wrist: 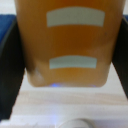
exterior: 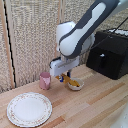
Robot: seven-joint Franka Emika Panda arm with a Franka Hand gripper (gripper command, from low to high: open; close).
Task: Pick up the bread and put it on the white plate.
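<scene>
The white-and-grey arm (exterior: 82, 30) reaches down from the upper part of the exterior view toward the wooden worktop (exterior: 95, 100); its gripper (exterior: 66, 77) hangs just above a small white bowl (exterior: 75, 85), with the orange bread (exterior: 70, 80) held between its fingers; a pink cup (exterior: 45, 80) stands just beside; the white plate (exterior: 29, 108) lies nearer the camera; a black box (exterior: 110, 52) sits behind.

Backdrop: a woven beige screen (exterior: 35, 35) is standing behind the hand, split by pale upright wooden strips.
Table: a light wooden plank tabletop (exterior: 95, 107) is stretching out beneath the hand.
Furniture: a black box (exterior: 109, 52) is sitting beside the hand, toward the exterior view's right.
Light: soft, even light is falling throughout.
</scene>
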